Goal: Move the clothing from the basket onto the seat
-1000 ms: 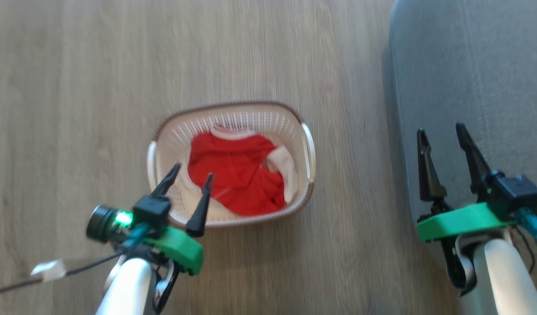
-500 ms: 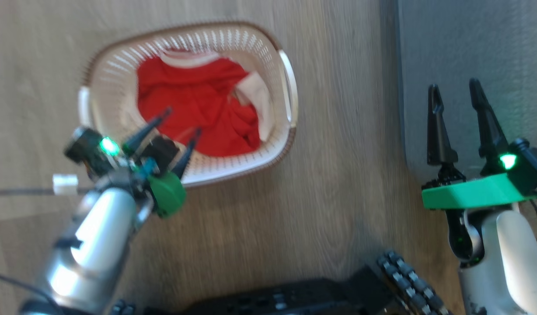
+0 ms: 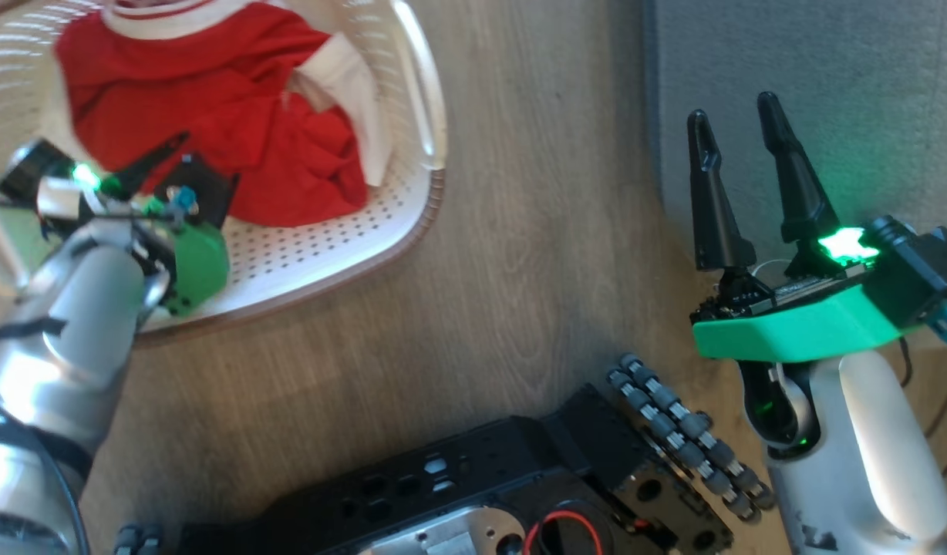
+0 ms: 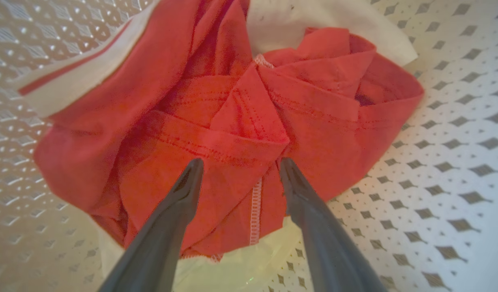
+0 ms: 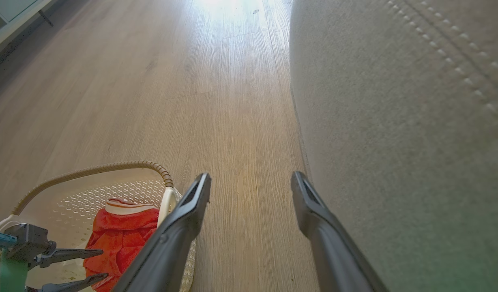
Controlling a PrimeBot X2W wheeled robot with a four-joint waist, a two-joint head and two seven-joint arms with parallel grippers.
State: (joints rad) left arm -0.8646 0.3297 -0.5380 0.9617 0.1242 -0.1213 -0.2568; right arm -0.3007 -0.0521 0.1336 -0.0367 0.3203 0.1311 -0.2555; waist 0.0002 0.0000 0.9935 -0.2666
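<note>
Left gripper [image 4: 239, 160] spread wide over crumpled red clothing [image 4: 228, 109] in perforated basket [image 4: 456, 146]

Left gripper [image 3: 200, 158] is down inside the basket [image 3: 431, 116], one dark finger lying over the red clothing [image 3: 211, 100], with white collar and cuff trim just beyond its tip. Right gripper [image 3: 732, 108] hangs with fingers wide apart, tips over the grey seat [image 3: 828, 69], and wood floor [image 3: 535, 270] lies between it and the basket. Behind both claws sits the robot's black base [image 3: 481, 478].
</note>
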